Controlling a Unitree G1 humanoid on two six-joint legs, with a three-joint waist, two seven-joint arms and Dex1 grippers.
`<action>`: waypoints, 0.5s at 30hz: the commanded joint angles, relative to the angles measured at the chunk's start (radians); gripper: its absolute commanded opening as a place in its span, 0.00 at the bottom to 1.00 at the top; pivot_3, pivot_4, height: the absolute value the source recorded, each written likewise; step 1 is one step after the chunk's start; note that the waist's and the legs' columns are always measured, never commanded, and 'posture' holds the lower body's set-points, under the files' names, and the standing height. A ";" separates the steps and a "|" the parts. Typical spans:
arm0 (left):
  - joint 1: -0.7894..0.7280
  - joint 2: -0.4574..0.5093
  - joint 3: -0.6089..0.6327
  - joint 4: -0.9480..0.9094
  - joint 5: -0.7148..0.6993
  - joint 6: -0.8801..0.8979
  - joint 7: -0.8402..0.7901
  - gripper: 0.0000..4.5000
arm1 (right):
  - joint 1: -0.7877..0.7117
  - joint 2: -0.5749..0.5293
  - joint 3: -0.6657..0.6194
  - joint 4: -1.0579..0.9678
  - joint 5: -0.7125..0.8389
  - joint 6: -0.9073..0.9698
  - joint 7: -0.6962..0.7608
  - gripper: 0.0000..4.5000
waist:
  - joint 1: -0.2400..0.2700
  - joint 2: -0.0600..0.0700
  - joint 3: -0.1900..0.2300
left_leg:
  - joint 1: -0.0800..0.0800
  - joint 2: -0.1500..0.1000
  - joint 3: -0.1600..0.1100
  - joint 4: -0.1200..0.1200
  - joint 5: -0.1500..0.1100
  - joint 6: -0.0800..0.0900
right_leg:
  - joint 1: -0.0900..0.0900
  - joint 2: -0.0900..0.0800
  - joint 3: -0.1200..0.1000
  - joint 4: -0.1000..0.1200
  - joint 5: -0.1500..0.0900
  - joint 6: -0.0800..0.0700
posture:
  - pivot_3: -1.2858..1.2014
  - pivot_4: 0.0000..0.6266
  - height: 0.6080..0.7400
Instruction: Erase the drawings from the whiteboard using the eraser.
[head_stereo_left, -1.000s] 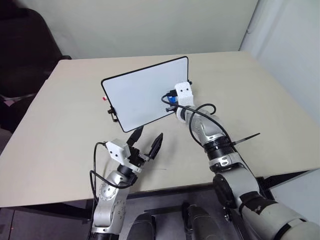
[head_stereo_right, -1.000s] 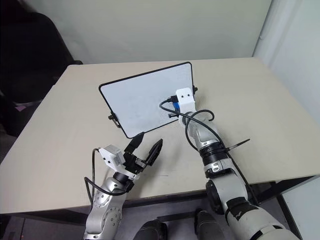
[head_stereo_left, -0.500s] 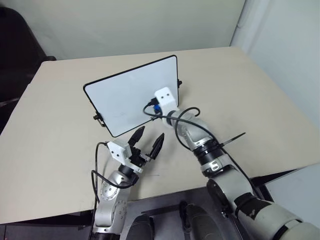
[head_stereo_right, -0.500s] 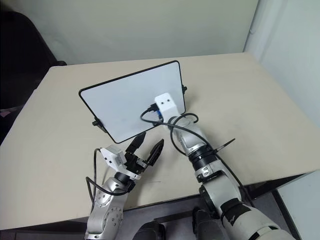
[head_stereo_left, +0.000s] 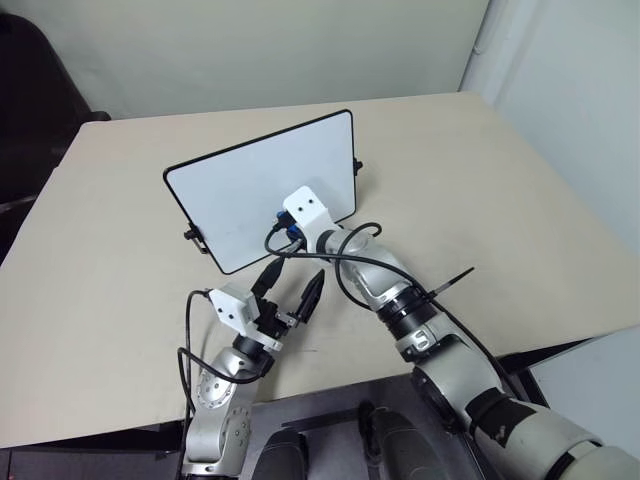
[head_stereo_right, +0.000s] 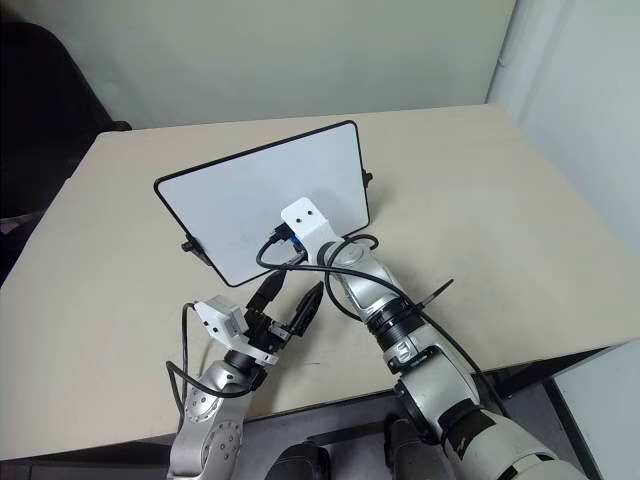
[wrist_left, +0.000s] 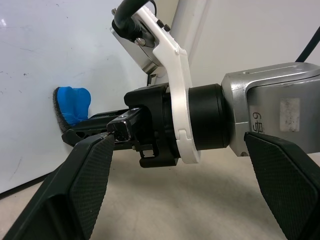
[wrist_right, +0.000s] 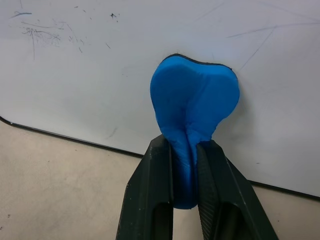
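The whiteboard stands on the table, white with a thin black frame. My right gripper is shut on the bright blue eraser, whose dark felt face presses on the board just inside its near edge. The eraser also shows past the right wrist in the left wrist view. A white housing on the right wrist partly covers the eraser from above. Of the drawings, faint thin strokes and a short blue line show on the board, apart from the eraser. My left gripper hangs open and empty over the table, just short of the board's near edge.
The beige table reaches well beyond the board to the right and the far side. A black cable loops around the right wrist. A dark chair stands off the table's far left corner.
My right gripper has slid the eraser leftward along the board's near edge and its wrist has turned. The camera view shifted. The left gripper has stayed put.
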 joint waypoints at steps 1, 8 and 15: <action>-0.014 -0.006 0.003 -0.031 0.000 -0.020 0.006 1.00 | -0.020 0.085 0.040 -0.055 0.008 -0.075 0.050 0.08 | 0.000 0.000 0.000 | 0.000 0.000 0.000 0.000 0.000 0.000 | 0.000 0.000 0.000 0.000 0.000 0.000 | 0.52 0.24 1.00; -0.027 0.001 0.008 -0.013 0.001 -0.028 0.000 1.00 | -0.021 0.108 0.074 -0.083 0.003 -0.140 0.105 0.08 | 0.000 0.000 0.000 | 0.000 0.000 0.000 0.001 0.000 0.000 | 0.000 0.000 0.000 0.000 0.001 -0.002 | 0.52 0.24 1.00; -0.028 0.006 0.009 -0.011 -0.005 -0.028 -0.004 1.00 | 0.004 0.108 0.027 -0.137 0.028 -0.211 0.103 0.08 | 0.004 0.000 0.000 | 0.000 0.000 0.000 0.001 0.000 0.000 | 0.000 0.001 0.000 0.000 0.002 -0.003 | 0.52 0.24 1.00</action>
